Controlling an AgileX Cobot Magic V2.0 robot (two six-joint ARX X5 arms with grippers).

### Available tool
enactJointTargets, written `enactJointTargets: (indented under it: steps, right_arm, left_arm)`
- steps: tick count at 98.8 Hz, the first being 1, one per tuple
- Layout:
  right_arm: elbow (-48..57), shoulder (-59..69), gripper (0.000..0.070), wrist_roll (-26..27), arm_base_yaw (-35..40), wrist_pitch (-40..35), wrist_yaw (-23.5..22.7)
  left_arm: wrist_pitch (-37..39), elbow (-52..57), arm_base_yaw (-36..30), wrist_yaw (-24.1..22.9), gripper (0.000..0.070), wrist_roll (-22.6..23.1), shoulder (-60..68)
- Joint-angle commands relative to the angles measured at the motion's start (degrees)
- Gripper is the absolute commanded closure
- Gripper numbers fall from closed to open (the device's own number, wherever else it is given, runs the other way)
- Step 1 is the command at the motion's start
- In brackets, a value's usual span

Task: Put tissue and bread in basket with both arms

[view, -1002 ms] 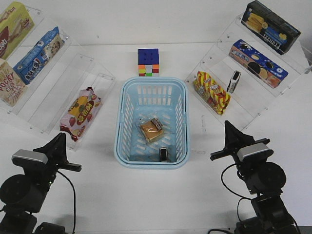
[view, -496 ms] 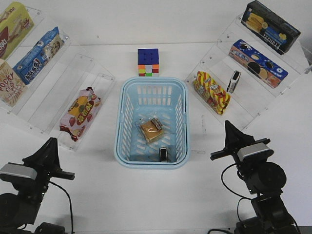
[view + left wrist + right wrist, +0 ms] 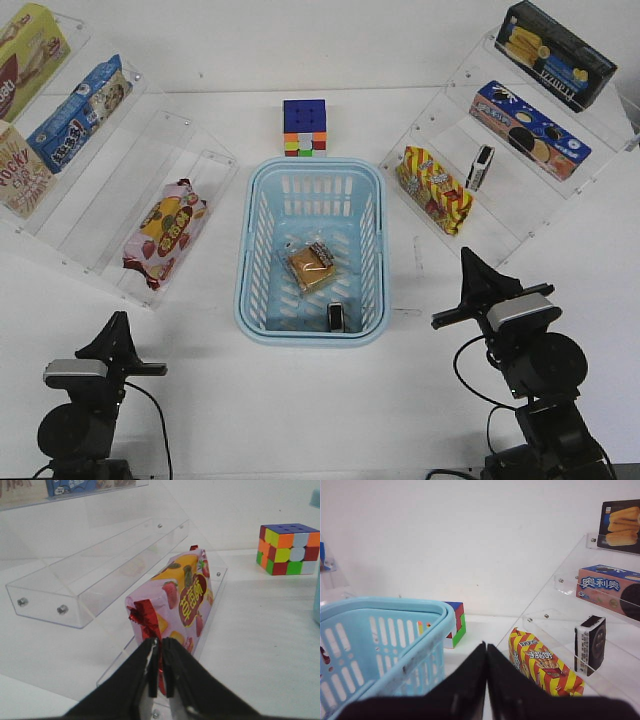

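The light blue basket (image 3: 243,262) stands mid-table. The bread (image 3: 311,267) lies in its middle in a clear wrapper. A black-and-white tissue pack (image 3: 337,317) lies inside by the near wall. A second tissue pack (image 3: 480,167) stands on the right shelf and also shows in the right wrist view (image 3: 590,644). My left gripper (image 3: 119,320) is shut and empty at the near left; in the left wrist view (image 3: 161,645) it points at a pink snack bag (image 3: 182,595). My right gripper (image 3: 468,258) is shut and empty right of the basket; the right wrist view (image 3: 486,647) shows the basket's rim (image 3: 385,605) beside it.
A colour cube (image 3: 304,127) sits behind the basket. Clear stepped shelves flank it: the left one (image 3: 110,190) holds snack boxes and the pink bag (image 3: 165,230); the right one (image 3: 520,215) holds a red-and-yellow bag (image 3: 433,188), a blue cookie box (image 3: 530,130) and a black box (image 3: 555,55).
My left arm has drawn back towards the near edge and sunk lower, its gripper still shut. The right arm, basket, bread and tissue have not moved.
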Motion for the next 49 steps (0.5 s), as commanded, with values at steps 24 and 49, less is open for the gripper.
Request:
enactJointTargets:
  steps: [24, 49]
  right_arm:
    - [0.3, 0.1, 0.0700, 0.5, 0.2, 1.4, 0.0]
    - [0.3, 0.1, 0.0700, 0.5, 0.2, 1.4, 0.0]
  left_arm:
    - [-0.1, -4.2, 0.6, 0.1, 0.0699, -2.4, -0.2]
    - [-0.2, -4.2, 0.6, 0.1, 0.0699, -2.4, -0.2]
